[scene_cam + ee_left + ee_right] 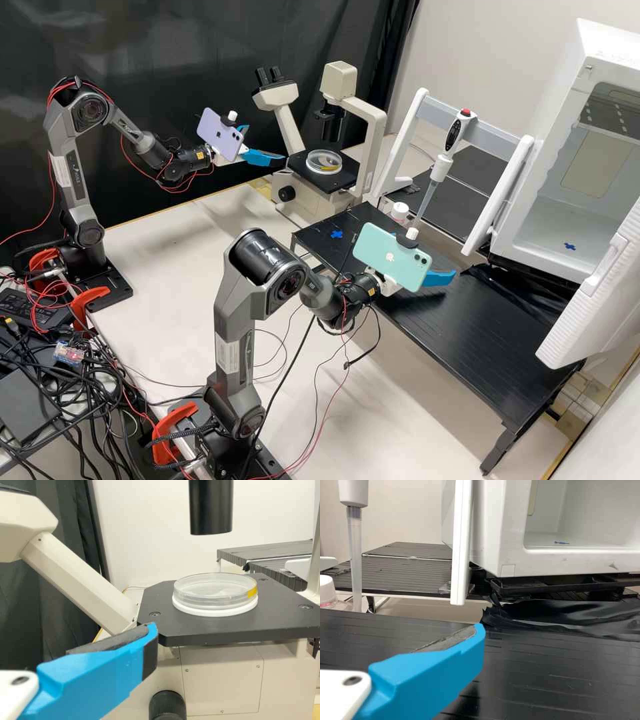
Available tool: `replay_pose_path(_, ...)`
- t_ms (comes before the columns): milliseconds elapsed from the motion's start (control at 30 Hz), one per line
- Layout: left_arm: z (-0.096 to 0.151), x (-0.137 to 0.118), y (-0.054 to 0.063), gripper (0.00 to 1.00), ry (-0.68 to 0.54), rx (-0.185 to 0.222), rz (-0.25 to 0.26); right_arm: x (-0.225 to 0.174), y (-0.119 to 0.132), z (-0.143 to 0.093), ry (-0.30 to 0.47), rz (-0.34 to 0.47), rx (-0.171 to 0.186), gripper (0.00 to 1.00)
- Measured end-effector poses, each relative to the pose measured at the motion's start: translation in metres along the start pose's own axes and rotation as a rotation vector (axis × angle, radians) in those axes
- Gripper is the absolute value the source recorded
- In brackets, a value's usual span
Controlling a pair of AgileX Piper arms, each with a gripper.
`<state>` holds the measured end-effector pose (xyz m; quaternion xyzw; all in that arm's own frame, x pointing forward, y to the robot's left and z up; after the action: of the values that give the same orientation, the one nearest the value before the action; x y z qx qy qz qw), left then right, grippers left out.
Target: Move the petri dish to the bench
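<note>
Left gripper (267,142): one, at the far left. Its blue fingers (263,158) stood released and parted, with nothing grasped between them; the nearer one lay just beside the microscope's black stage (313,177), apart from the dish. Right gripper (437,278): one, at the near side. Its blue finger (440,675), with a grey pad, hung over the black bench (460,320); the pair was released and empty.

Petri dish (324,160): one, round and clear, a yellow patch on its side. It sat level on a white ring (215,612) upon the stage, below the microscope's black upright tube (211,507).

Microscope (301,197): one, cream and black, beyond the bench's far left end. Blue cross mark (337,234): one, on the bench's left part. Bottle (400,212): one, white-capped, near the bench's far edge. Pipette (452,133): one, white and upright, behind the bench. Cabinet (553,230): one, white, door open, at the far right, a second blue cross (570,246) on its floor.
</note>
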<state>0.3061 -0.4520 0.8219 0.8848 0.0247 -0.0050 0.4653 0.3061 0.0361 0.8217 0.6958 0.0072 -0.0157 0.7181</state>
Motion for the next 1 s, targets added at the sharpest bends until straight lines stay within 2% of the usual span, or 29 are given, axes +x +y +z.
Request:
replay_pose_path(333,0.000,0.000,0.000,1.00,0.000,0.000,0.000,-0.002,-0.002,0.002,-0.005,-0.005,0.000,1.00)
replay_pose_path(533,0.000,0.000,0.000,1.00,0.000,0.000,0.000,-0.018,-0.002,0.000,0.001,-0.005,0.000,1.00)
replay_pose_path(667,0.000,0.000,0.000,1.00,0.000,0.000,0.000,-0.033,-0.003,-0.012,0.067,0.009,0.010,1.00)
replay_pose_path(833,0.000,0.000,0.000,1.00,0.000,0.000,0.000,-0.054,-0.011,-0.038,0.194,-0.004,0.012,1.00)
replay_pose_path(1000,0.000,0.000,0.000,1.00,0.000,0.000,0.000,-0.070,-0.028,-0.070,0.321,-0.042,-0.052,1.00)
